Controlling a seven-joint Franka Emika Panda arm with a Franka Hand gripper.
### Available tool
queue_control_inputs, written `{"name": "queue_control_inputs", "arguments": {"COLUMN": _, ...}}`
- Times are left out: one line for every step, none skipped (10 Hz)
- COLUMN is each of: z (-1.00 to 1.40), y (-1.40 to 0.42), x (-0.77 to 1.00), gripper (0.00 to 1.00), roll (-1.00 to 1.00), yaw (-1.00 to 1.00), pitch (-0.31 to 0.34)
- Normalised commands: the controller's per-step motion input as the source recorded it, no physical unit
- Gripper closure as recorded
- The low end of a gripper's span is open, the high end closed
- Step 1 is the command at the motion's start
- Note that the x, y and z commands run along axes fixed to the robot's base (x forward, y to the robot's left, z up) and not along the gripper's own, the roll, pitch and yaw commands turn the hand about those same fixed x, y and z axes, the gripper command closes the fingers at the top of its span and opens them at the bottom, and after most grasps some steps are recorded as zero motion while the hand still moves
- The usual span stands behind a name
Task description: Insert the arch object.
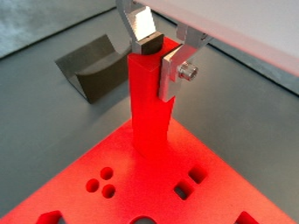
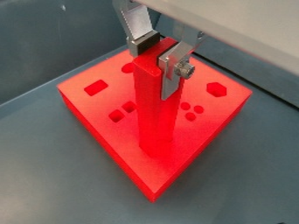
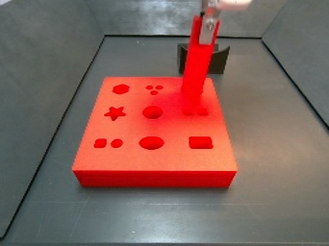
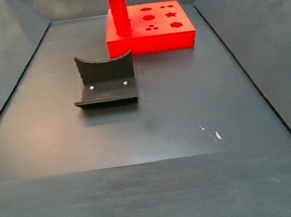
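Both wrist views: arch object (image 1: 149, 109) (image 2: 152, 105) stands upright, lower end meeting the top face of the red board (image 1: 82, 188) (image 2: 100, 105). Can't tell if it's seated in a hole or just resting. Claw (image 1: 159, 50) (image 2: 159, 51) pinches the bar's top end, silver fingers (image 1: 177, 72) pressed on opposite faces. Side view: bar (image 3: 197, 72) sits at the board's (image 3: 154, 154) far part, toward one side edge. Dark grey block (image 4: 105, 82) with curved notch lies mid-table (image 4: 179, 136), well apart from the board (image 4: 158, 26), which sits near the table's far edge.
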Motion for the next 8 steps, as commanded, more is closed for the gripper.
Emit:
{"name": "queue_control_inputs", "arguments": {"z": -0.78, "y": -0.07, "x": 0.0, "gripper": 1.0, "roll": 0.12, "yaw": -0.07, "pitch": -0.211}}
{"name": "queue_control_inputs", "arguments": {"z": -0.68, "y": -0.16, "x": 0.0, "gripper": 1.0, "roll": 0.22, "yaw": -0.2, "pitch": -0.181}}
{"name": "queue_control_inputs", "arguments": {"z": -0.69, "y": -0.19, "x": 0.0, "gripper": 1.0, "roll": 0.23, "yaw": -0.19, "pitch": -0.177}}
{"name": "queue_control_inputs", "arguments": {"z": -0.73, "y": -0.15, "x": -0.04, "gripper": 1.0, "roll": 0.22, "yaw": -0.13, "pitch": -0.176}}
{"name": "queue_control_inputs", "arguments": {"z": -0.65, "y": -0.08, "x": -0.17, "gripper": 1.0, "roll": 0.19, "yaw": -0.09, "pitch": -0.157}}
{"name": "queue_control_inputs", "arguments": {"z": -0.04, "y": 0.0, "x": 0.0, "gripper": 1.0, "roll": 0.0, "yaw": 0.0, "pitch": 0.0}}
{"name": "queue_control_inputs", "arguments": {"z": 0.0, "y": 0.0, "x": 0.0, "gripper": 1.0, "roll": 0.01, "yaw": 0.0, "pitch": 0.0}}
{"name": "queue_control_inputs", "arguments": {"z": 0.0, "y": 0.0, "x": 0.0, "gripper": 1.0, "roll": 0.02, "yaw": 0.0, "pitch": 0.0}}
